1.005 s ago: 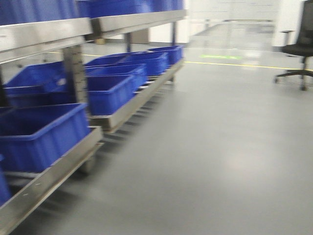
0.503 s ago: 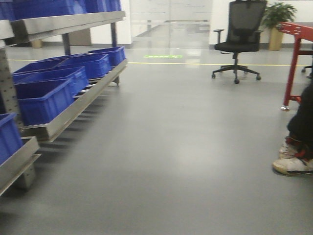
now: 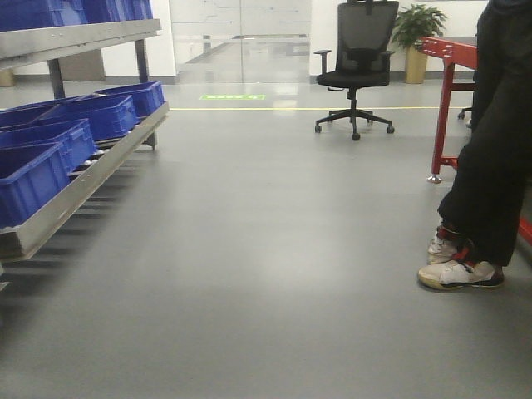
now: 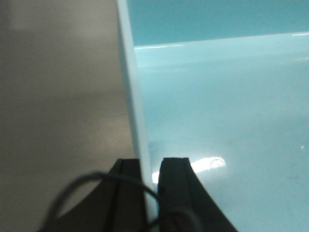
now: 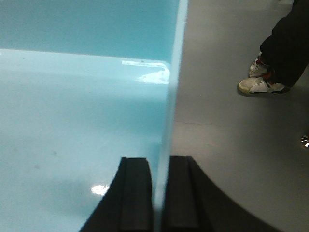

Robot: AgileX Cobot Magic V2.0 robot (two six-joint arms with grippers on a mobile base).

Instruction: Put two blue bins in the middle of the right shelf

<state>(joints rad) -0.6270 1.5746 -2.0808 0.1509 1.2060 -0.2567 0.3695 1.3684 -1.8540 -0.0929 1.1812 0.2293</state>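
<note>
By my reading a carry step: left gripper [image 4: 150,163] clamped on the left wall of the pale blue bin [image 4: 222,106], right gripper [image 5: 158,162] clamped on its right wall; bin held between the arms over grey floor [image 3: 274,249]. Second bin nested inside: cannot tell. Advise equal squeeze, bin level, wide berth round the person [image 3: 490,150] at right. No brand or label legible; green floor mark [image 3: 232,97] unreadable

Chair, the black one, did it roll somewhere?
No. The chair sits the same way from the green floor mark; both slid left in view, so the camera turned.
</note>
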